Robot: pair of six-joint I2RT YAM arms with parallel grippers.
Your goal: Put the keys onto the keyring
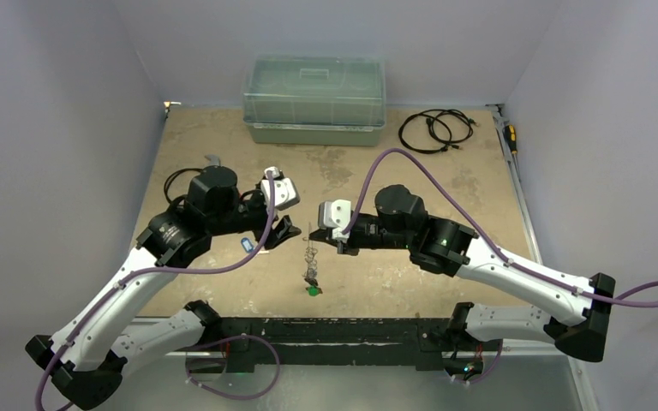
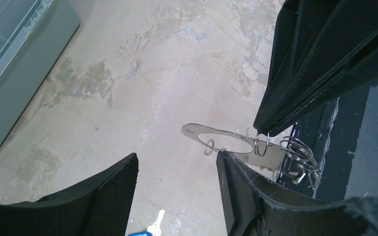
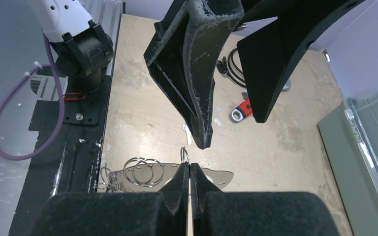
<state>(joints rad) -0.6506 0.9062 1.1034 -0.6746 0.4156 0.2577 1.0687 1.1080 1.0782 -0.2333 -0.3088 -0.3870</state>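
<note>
The keyring (image 2: 195,131) is a flat silvery loop with several small split rings (image 3: 142,172) on it. It hangs in the air from my right gripper (image 3: 189,166), which is shut on one small ring at its edge. A green-tagged key (image 1: 313,291) dangles below it. My left gripper (image 2: 177,157) is open with nothing between its fingers, and its right fingertip (image 2: 226,160) is close beside the loop. A blue-tagged key (image 1: 245,245) lies on the table under the left gripper (image 1: 284,231). A red-handled wrench (image 3: 241,109) lies further off.
A lidded green box (image 1: 314,101) stands at the back. A black cable coil (image 1: 435,130) and a screwdriver (image 1: 510,137) lie at the back right. The black base rail (image 1: 326,330) runs along the near edge.
</note>
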